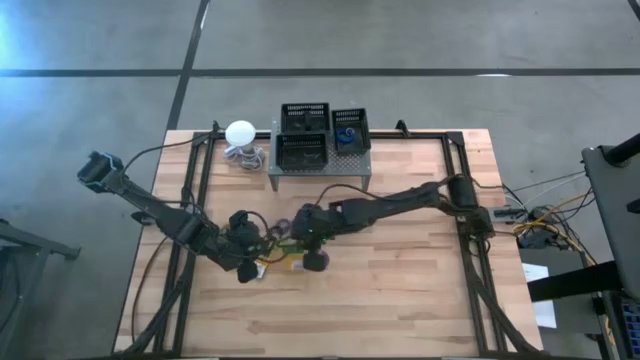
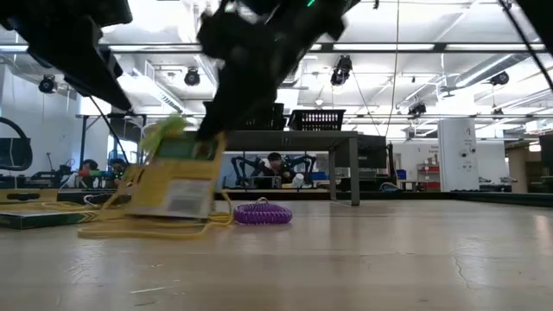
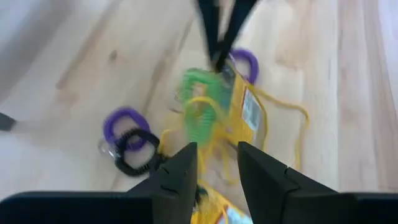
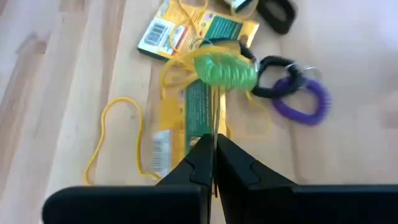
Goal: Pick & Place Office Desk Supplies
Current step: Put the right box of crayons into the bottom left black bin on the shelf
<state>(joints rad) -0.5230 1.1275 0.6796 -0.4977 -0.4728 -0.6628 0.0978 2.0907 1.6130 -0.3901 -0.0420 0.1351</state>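
From above, both arms meet over the front middle of the table [image 1: 420, 300]. The right gripper [image 1: 300, 232] reaches in from the right over a small heap of supplies; the left gripper [image 1: 243, 268] sits just beside the heap on the other side. At the back, black mesh trays [image 1: 305, 150] stand on a grey stand [image 1: 320, 178], with a white ball [image 1: 240, 132] beside them.

The low view shows a yellow box [image 2: 173, 186] tipped up off the wood, one edge raised under the right arm, yellow bands [image 2: 104, 226] trailing below it and a purple ring [image 2: 262, 213] lying just beside it.

From the left wrist, that gripper's fingers [image 3: 177, 177] stand partly apart with nothing between them — they hover near the heap. A green ring [image 3: 200, 106] lies on the box, a black ring [image 3: 135, 152] and a purple one close by.

From the right wrist, the fingers [image 4: 199, 163] are closed right together, pinching what looks like a thin band or the box's edge; I cannot tell which.

Judgement: the lift is beginning, and the bands are tangled round the box and green ring. Rise slowly and straight — a jerk could drag the whole heap or slip the thin grip. Check what comes up before carrying it toward the trays.
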